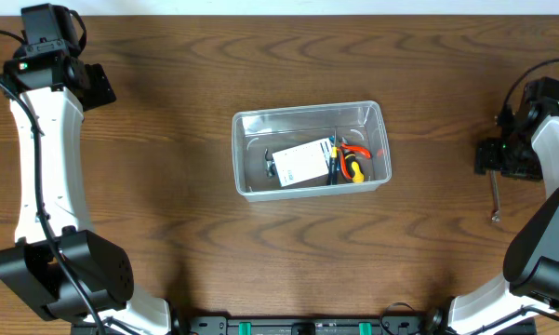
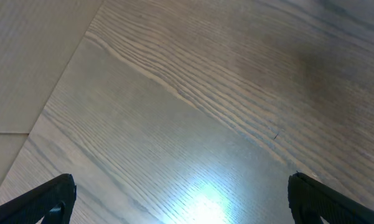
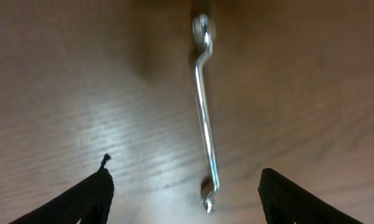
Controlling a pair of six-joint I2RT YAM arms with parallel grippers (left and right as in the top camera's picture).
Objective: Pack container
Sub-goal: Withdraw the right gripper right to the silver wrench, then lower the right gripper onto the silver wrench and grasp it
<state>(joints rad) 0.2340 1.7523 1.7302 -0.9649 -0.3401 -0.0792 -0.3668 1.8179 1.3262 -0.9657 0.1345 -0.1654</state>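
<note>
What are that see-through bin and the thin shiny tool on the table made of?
The container looks like clear glossy plastic: its contents show through. The wrench looks like polished steel, maybe chrome-plated: silvery with bright highlights.

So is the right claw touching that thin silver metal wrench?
Apart. Right wrist view: the thin silver metal wrench lies between the right gripper's fingers, bare table either side.

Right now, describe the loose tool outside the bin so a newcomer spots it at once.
On the wooden table, look to the robot's right of the clear container, below the open right gripper. A thin silver wrench lies bare on the wood. Unlike the coloured-handled tools inside the container, it is all metal and alone.
</note>
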